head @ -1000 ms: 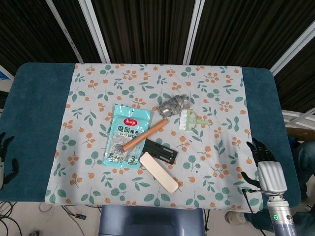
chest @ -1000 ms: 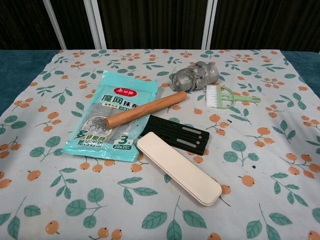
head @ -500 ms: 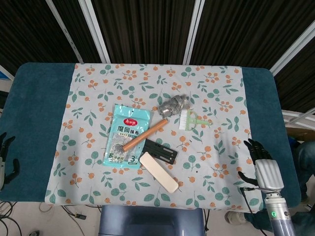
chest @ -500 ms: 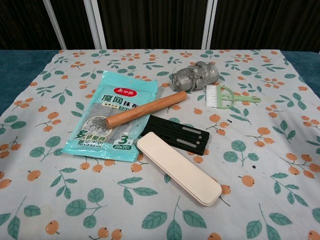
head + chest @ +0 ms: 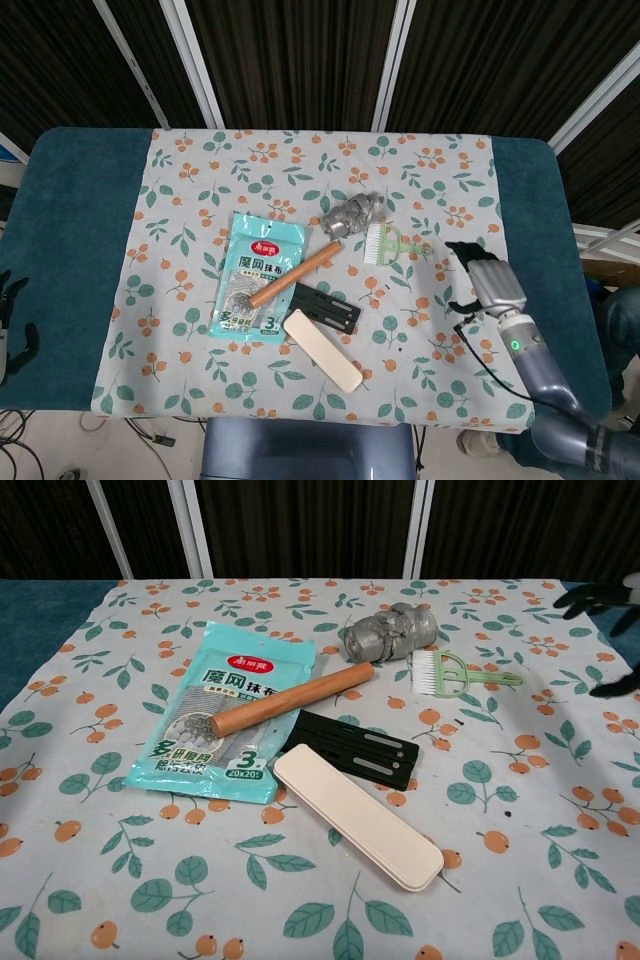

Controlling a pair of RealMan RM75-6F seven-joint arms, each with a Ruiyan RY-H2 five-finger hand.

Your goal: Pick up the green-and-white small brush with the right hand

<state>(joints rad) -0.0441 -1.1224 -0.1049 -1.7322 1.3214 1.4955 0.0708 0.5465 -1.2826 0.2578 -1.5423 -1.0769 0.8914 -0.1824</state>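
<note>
The small green-and-white brush (image 5: 388,242) (image 5: 452,672) lies flat on the floral cloth, bristles to the left and thin handle pointing right, just right of a crumpled grey wad (image 5: 354,213) (image 5: 390,631). My right hand (image 5: 484,280) (image 5: 606,620) hovers open to the right of the brush handle, fingers spread, holding nothing; only its dark fingertips show at the chest view's right edge. My left hand (image 5: 12,318) hangs off the table's left edge, fingers apart and empty.
A teal packet (image 5: 258,276) with a wooden rod (image 5: 294,274) across it, a black comb-like piece (image 5: 325,308) and a cream case (image 5: 322,349) lie left of and in front of the brush. The cloth (image 5: 440,180) covers a blue table.
My right hand has moved from the table's front right corner up and leftward toward the brush, and now enters the chest view. The objects and the left hand have not moved.
</note>
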